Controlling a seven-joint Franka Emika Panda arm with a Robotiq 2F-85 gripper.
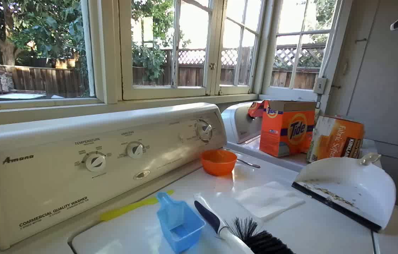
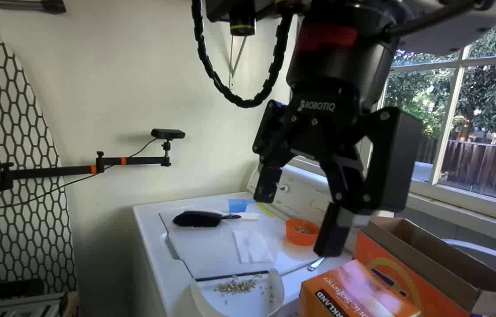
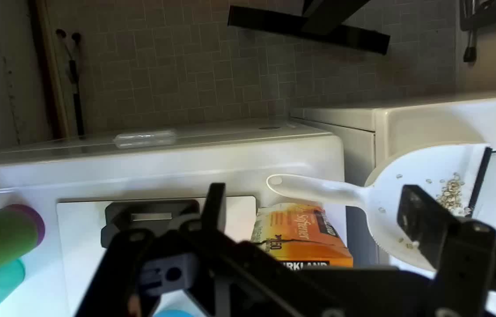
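From my end I count one black two-fingered gripper (image 2: 299, 215). On my feeds I tally two cardboard boxes: one orange Tide box (image 1: 287, 130) and one orange-and-white Kirkland fabric-softener box (image 1: 336, 139). I get one round orange bowl (image 1: 219, 165), one thin metal utensil (image 1: 250, 163), one blue plastic scoop (image 1: 188, 240), one flat yellow strip (image 1: 131, 208), one black-bristled brush (image 2: 206, 218) with a white handle, one white sheet (image 1: 269, 201) and one white dustpan (image 1: 356, 173) with a black lip; the pale crumbs (image 2: 235, 286) in it are too many to count. My wrist view gives two translucent cups, one green cup (image 3: 3, 240) with a purple end, one teal cup (image 3: 8, 277). I see three round dials (image 1: 95, 161) on one white Amana washer (image 1: 50, 183)
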